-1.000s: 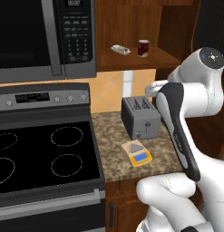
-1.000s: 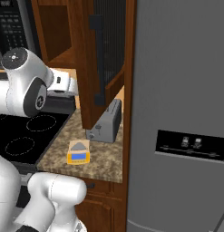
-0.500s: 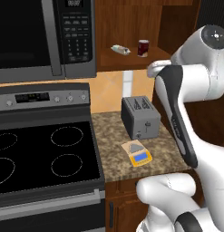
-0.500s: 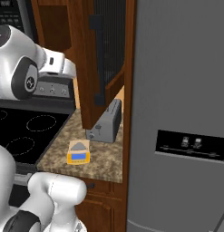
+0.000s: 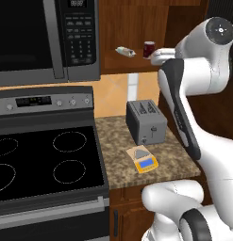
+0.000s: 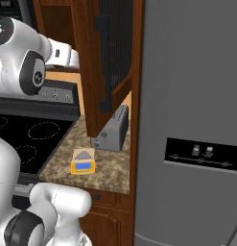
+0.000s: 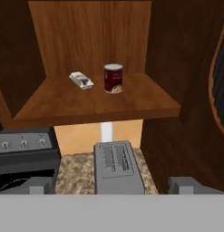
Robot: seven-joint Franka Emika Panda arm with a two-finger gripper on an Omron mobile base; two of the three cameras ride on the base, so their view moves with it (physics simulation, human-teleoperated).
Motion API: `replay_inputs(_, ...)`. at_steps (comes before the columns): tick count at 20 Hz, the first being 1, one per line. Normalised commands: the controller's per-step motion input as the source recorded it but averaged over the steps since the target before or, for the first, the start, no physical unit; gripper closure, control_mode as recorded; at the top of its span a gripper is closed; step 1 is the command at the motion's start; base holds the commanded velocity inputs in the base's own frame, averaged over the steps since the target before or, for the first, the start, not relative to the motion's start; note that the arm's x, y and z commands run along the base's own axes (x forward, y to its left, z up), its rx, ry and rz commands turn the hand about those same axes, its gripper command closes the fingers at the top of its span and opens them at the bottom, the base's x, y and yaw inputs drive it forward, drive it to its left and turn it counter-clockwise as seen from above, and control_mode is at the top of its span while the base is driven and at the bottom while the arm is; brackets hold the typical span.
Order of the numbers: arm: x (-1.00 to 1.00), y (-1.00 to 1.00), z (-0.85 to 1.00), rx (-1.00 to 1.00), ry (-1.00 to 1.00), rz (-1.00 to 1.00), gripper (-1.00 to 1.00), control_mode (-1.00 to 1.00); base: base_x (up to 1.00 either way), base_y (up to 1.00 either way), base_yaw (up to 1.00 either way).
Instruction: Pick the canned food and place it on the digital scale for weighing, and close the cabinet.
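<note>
So nearest to the camera you've got the tool (image 7: 111, 185), its two dark fingertips (image 7: 40, 185) spread wide apart with nothing between them, hanging out in front of the open cabinet (image 7: 90, 31). Right below it is the grey toaster (image 7: 117, 166) sitting on the speckled granite surface (image 5: 172, 157), and just in front of the toaster, close but not touching, is the little orange-yellow digital scale (image 5: 143, 159) with nothing on its plate. To the left of the surface there's the black stove (image 5: 42, 160) with the microwave (image 5: 42, 37) above it. Further back, the canned food (image 7: 113, 78) stands upright on the cabinet shelf (image 7: 95, 102), with a pale wrapped item (image 7: 81, 80) lying just beside it on the left. The cabinet door (image 6: 108, 62) is swung wide open, next to the grey fridge (image 6: 192, 120).
</note>
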Motion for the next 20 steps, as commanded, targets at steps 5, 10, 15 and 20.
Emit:
replay_inputs(5,0.57,-0.18,0.15,0.0,0.04,-0.09,-1.0,-1.0,0.0,0.0,0.0)
replay_inputs(10,0.71,-0.06,0.0,0.0,0.05,-0.01,-1.0,-1.0,0.0,0.0,0.0)
replay_inputs(15,0.67,-0.16,0.0,0.0,0.0,0.0,-1.0,-1.0,0.0,0.0,0.0)
replay_inputs(20,0.62,-0.25,0.0,0.0,0.01,0.0,-1.0,-1.0,0.0,0.0,0.0)
